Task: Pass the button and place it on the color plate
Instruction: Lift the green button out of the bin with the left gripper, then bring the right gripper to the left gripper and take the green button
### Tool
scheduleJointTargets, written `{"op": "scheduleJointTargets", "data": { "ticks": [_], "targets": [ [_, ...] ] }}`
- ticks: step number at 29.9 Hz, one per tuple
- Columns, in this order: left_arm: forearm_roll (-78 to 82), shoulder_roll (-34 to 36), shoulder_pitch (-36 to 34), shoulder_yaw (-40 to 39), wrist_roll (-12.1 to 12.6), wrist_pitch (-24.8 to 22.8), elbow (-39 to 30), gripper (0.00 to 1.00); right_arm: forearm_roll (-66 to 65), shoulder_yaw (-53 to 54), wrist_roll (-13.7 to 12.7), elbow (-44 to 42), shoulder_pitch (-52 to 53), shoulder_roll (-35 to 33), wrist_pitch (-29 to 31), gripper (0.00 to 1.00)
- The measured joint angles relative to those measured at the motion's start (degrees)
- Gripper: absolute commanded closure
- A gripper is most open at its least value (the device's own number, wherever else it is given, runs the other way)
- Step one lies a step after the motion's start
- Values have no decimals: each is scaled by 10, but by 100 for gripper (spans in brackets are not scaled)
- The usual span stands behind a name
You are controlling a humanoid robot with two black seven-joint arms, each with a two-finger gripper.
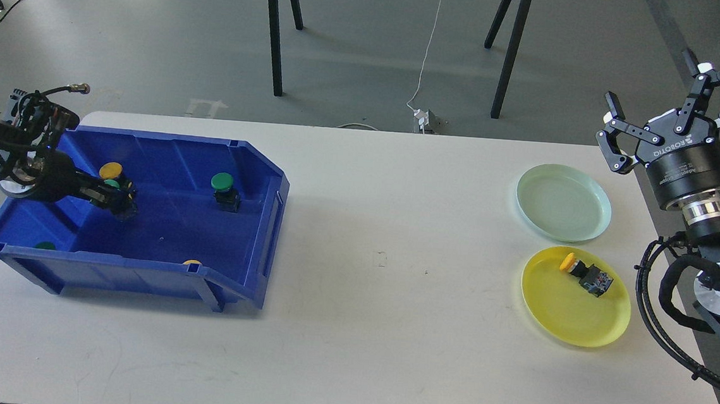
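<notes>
A blue bin point(257, 220) at the left holds several push buttons. My left gripper point(116, 199) reaches into the bin from the left, its dark tip right at a yellow-capped button point(110, 170) with a green cap just below it; the fingers cannot be told apart. A green button point(222, 182) stands upright mid-bin. A green cap point(45, 245) and a yellow cap point(191, 262) peek over the bin's front wall. A yellow button point(569, 263) with a black body lies on its side on the yellow plate point(580, 319). My right gripper point(674, 100) is open and empty, raised beyond the light green plate point(562, 203).
The bin's sloped open front faces right. The white table point(394, 261) stretches between the bin and the plates. Black stand legs point(274, 31) and a white cable with a plug point(426, 118) are on the floor behind the table. My right arm's cables point(663, 299) hang by the table's right edge.
</notes>
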Motion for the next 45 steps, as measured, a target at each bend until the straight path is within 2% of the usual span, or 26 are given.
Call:
{"op": "scheduleJointTargets", "data": {
  "ticks": [6, 11, 14, 16, 20, 24, 27, 30, 33, 39, 45],
  "targets": [
    [-80, 126, -16, -12, 0, 0, -152, 86, 0, -1, 0, -1, 0, 3, -1, 4],
    [-207, 245, -17, -72, 0, 0, -315, 86, 0, -1, 0, 0, 0, 4, -1, 4],
    [-282, 265, -17, -101, 0, 0, -375, 87, -1, -6, 0, 0, 0, 4, -1, 4],
    [-319, 255, -16, -116, 0, 0, -394, 87, -6, -13, 0, 0, 0, 6, -1, 4],
    [-404, 176, -16, -136, 0, 0, -396, 87, -88, -55, 0, 4, 0, 11, -5, 4],
    [-500, 71, -10, -140, 0, 0, -360, 87, -172, -81, 0, 6, 1, 27, -24, 4],
    [-548, -10, 6, -139, 0, 0, -310, 86, -213, -86, 0, 25, 2, 32, -64, 4],
    [-583, -57, 25, -139, 0, 0, -271, 86, -253, -102, 0, 49, 12, 25, -105, 4],
    [-596, -86, 37, -140, 0, 0, -251, 86, -293, -144, 0, 58, 53, 6, -133, 4],
    [-604, -98, 46, -138, 0, 0, -239, 86, -352, -279, 0, 58, 171, -3, -146, 4],
    [-611, -99, 47, -137, 0, 0, -234, 85, -370, -380, 0, 29, 265, 57, -172, 4]
  ]
}}
